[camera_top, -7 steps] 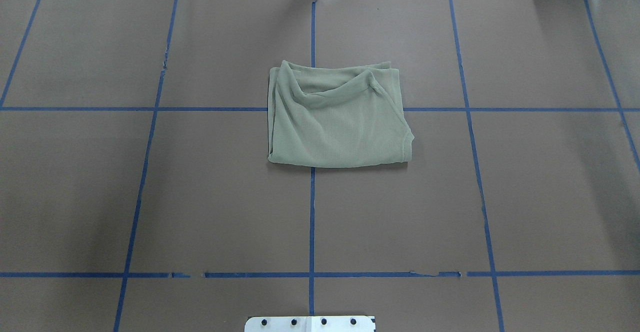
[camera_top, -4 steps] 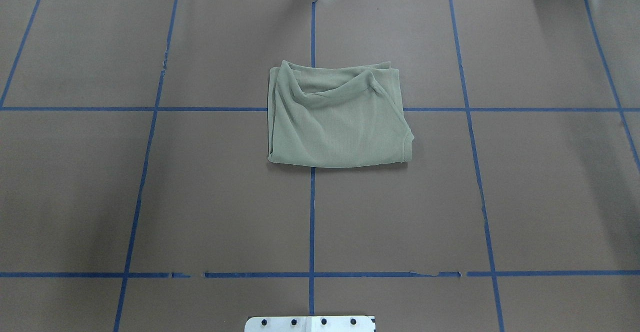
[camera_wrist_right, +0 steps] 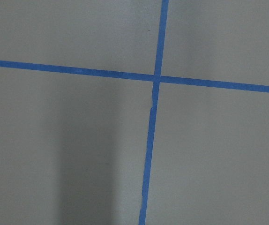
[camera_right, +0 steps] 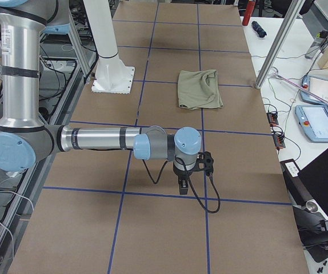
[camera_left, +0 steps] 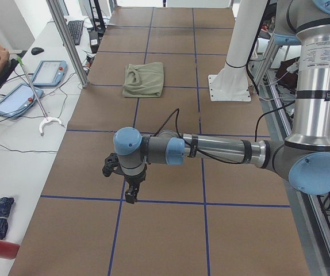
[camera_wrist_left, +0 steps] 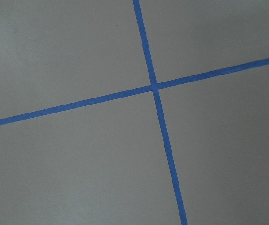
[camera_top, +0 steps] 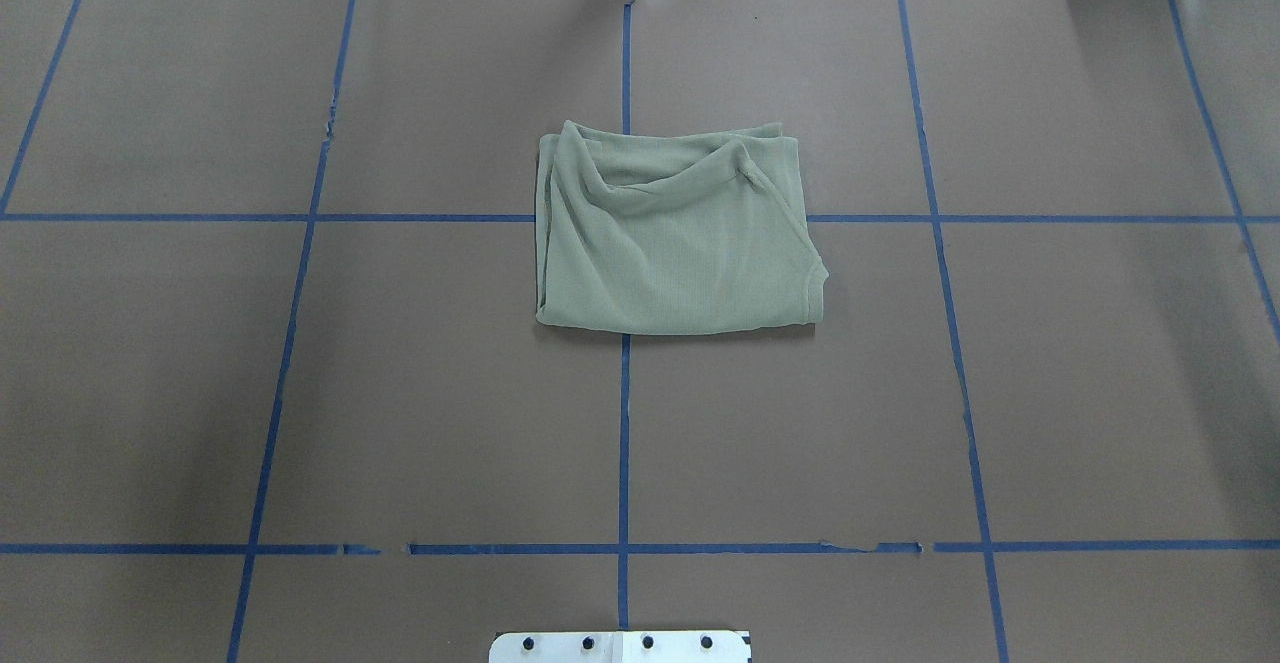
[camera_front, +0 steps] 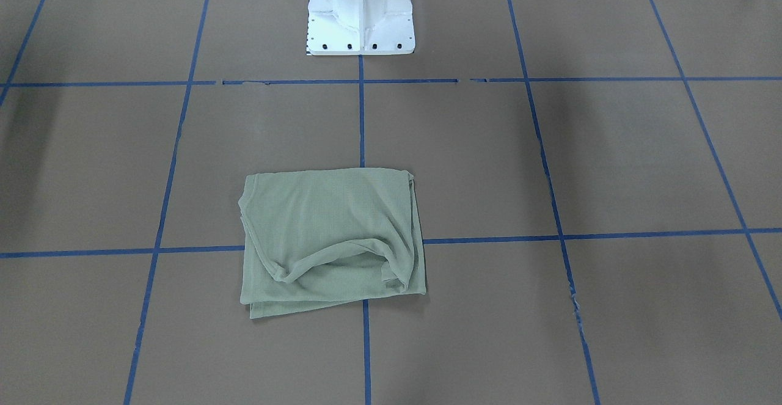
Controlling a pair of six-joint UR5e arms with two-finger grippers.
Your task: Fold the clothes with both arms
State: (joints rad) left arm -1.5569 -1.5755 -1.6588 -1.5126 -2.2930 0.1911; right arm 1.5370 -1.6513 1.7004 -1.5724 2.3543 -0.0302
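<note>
1. Sitting folded just 12 o'clock of the tabletop's (camera_top: 300, 393) centre, the sage-green shirt (camera_top: 675, 243) looks done.
2. Left hand (camera_left: 131, 192) and right hand (camera_right: 183, 184) hang well away; apart or together, I cannot tell.
3. Only its slack 12 o'clock edge might want smoothing, gently.

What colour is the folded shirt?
The shirt is plain sage green; overhead exterior view shows it best.
</note>
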